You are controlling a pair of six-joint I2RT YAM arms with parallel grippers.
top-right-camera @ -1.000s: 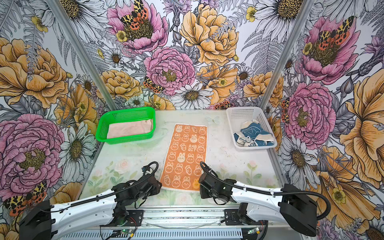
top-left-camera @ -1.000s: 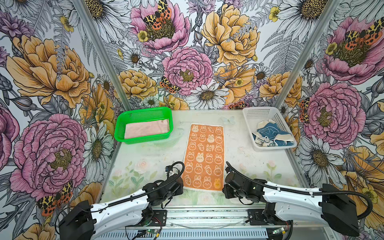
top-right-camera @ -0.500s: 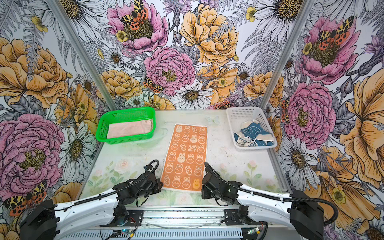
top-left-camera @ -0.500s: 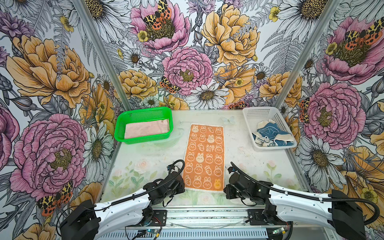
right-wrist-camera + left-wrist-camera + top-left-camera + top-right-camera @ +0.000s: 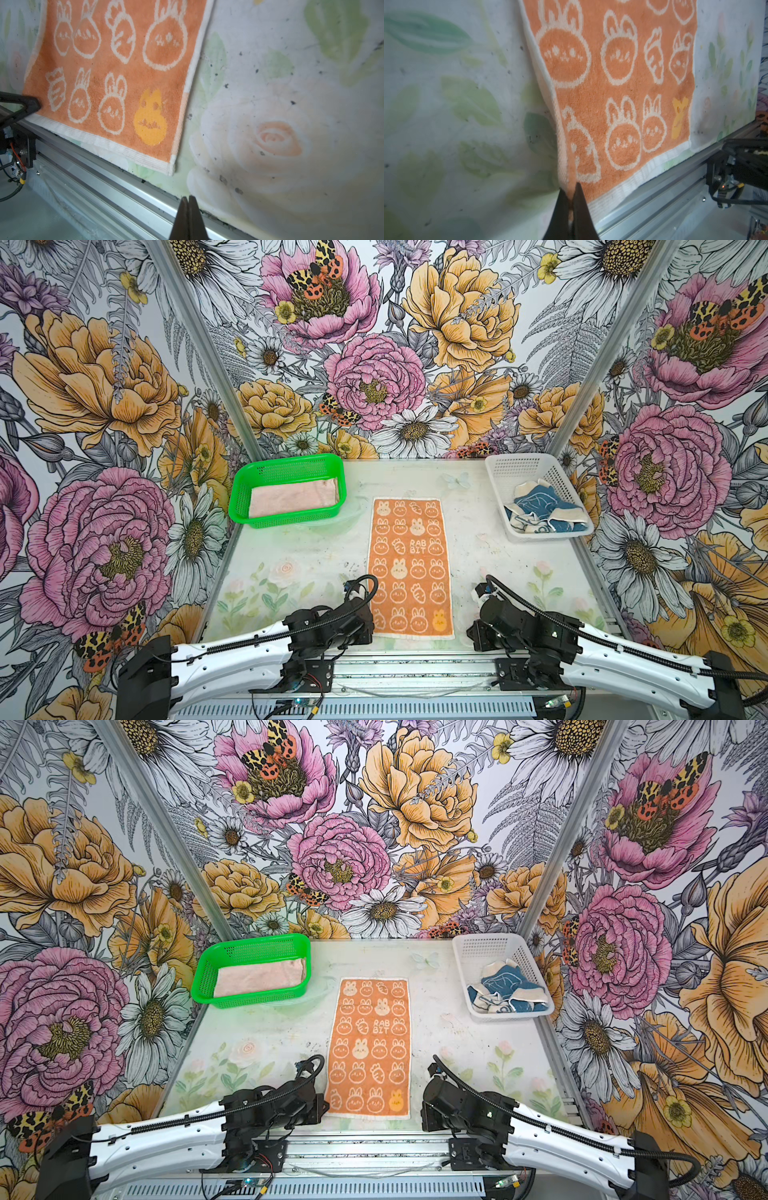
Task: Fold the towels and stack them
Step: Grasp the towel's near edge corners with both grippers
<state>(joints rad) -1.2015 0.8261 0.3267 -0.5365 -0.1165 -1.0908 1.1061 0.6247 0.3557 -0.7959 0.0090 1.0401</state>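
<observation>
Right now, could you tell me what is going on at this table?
The left gripper pinches the near left corner of the orange rabbit towel, which lies flat mid-table. The right gripper is shut and empty, apart from the near right corner. The pink towel sits folded in the green basket; the blue towel lies crumpled in the white basket.

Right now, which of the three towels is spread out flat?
The orange rabbit towel, lying open on the table. The pink towel sits folded in the green basket, and the blue towel is crumpled in the white basket.
</observation>
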